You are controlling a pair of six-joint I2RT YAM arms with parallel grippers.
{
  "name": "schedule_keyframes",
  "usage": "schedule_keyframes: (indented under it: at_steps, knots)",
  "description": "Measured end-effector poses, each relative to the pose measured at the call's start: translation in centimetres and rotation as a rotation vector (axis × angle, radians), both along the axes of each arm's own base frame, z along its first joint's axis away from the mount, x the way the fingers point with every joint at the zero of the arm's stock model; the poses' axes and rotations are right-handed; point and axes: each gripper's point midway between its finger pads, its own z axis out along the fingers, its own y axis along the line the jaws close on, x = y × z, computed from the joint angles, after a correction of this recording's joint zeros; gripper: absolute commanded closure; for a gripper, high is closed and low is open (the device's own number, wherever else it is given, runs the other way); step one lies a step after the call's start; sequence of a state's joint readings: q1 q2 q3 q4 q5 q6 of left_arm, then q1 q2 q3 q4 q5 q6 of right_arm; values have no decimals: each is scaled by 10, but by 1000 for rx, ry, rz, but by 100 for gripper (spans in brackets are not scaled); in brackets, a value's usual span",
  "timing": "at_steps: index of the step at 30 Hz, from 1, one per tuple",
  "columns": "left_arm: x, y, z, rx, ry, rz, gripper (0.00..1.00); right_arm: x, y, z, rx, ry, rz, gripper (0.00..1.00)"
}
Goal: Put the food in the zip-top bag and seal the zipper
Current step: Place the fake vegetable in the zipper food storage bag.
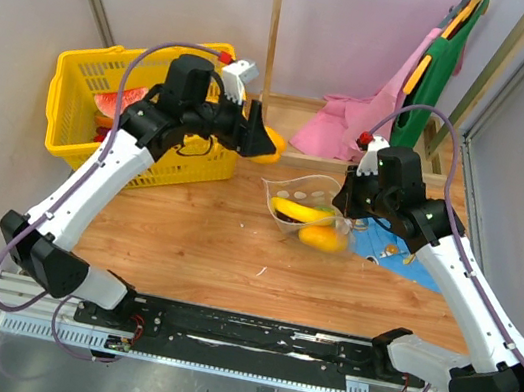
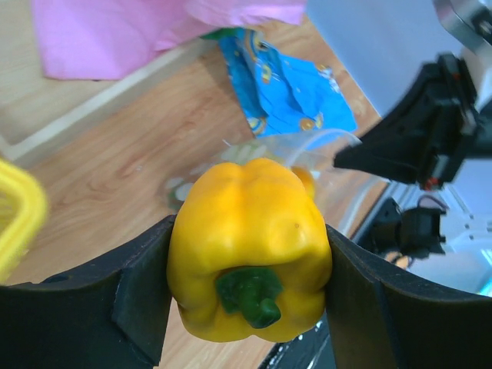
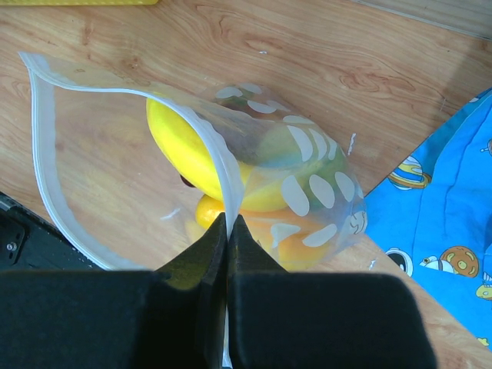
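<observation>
the filling step is judged to be in hand: the yellow-orange pepper [image 2: 250, 254] is clamped between the fingers of the left gripper [image 1: 255, 136] and is held in the air to the left of the zip-top bag [image 1: 311, 197], apart from it in the top view. the bag's mouth is held open by the right gripper [image 3: 228, 231], whose fingers are pressed together on the near lip of the bag, with the zipper [image 3: 44, 146] looping away from the pinch. a banana [image 3: 181, 142] and an orange-yellow piece [image 3: 292, 250] beneath it are seen inside the bag. the next move is judged to call for the pepper to be carried over the open mouth and released only once past the white strip. sealing is not yet begun. a dark piece inside the bag is only glimpsed and cannot be identified; the far lip of the bag is hard to trace through the clear plastic; a red shape in the yellow basket [image 1: 79, 113], well to the left of the bag, cannot be named.
</observation>
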State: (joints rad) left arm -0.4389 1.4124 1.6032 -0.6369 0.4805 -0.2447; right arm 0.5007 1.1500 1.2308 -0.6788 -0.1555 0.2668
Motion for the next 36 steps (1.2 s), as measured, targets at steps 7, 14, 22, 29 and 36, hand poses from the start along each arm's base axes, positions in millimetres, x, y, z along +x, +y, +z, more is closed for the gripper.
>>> schedule_keyframes:
  at_steps: [7,14,22,29,36]
  knots:
    - [-38,-43,-8,-17,-28,-175,66,0,1,0,5,4,-3,99]
    - [-54,-69,-11,-41,-53,-256,65,0,1,0,10,7,-7,99]
    - [-72,-106,-35,-15,-29,-347,64,-1,1,0,10,7,-7,99]
    - [-70,-123,-65,43,5,-356,61,-1,1,1,12,7,-5,99]
    - [-66,-137,-90,80,32,-361,55,-2,1,0,13,11,-2,99]
